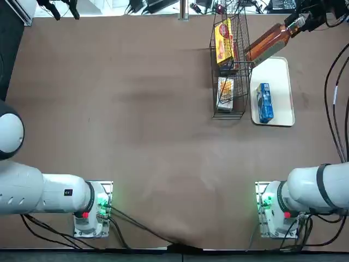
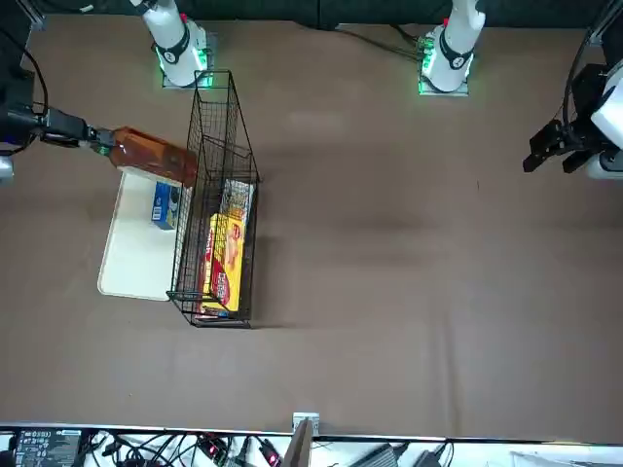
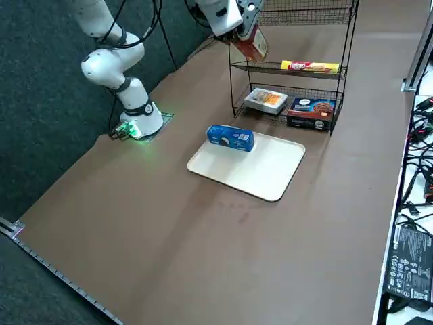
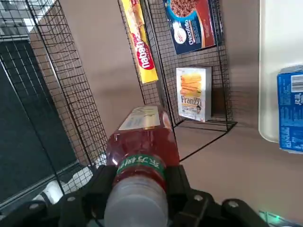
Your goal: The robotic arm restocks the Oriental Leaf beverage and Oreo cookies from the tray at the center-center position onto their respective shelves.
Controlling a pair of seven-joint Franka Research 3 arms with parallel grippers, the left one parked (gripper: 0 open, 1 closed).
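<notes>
Oriental Leaf bottle (image 1: 272,45) of reddish-brown tea is held by my right gripper (image 4: 143,177), in the upper right of the top view; its fingers (image 4: 178,182) are closed around the neck end, one on either side. I have it tipped well away from upright, white cap (image 4: 137,204) back toward the gripper and base directed at the black wire rack (image 3: 291,67). From overhead, the base overlaps the rack's right edge; I can't tell whether they touch. The cream-white tray (image 3: 260,169) lies flat on the brown bench (image 3: 223,257), just beside the rack, and occupies the centre of the right side view. On it I see the blue Oreo packet (image 3: 231,137), lying near the tray's upper-left edge in that view. Toward the upper right there, the yellow-and-red packet (image 3: 310,66) rests on the rack's middle visible tier. Below, the lowest tier holds the white-and-orange Franzi packet (image 3: 266,101) and, to its right, a dark blue box (image 3: 310,112) with biscuits pictured on it. In the front view, I find the tray left of centre, with the rack immediately to its right.
</notes>
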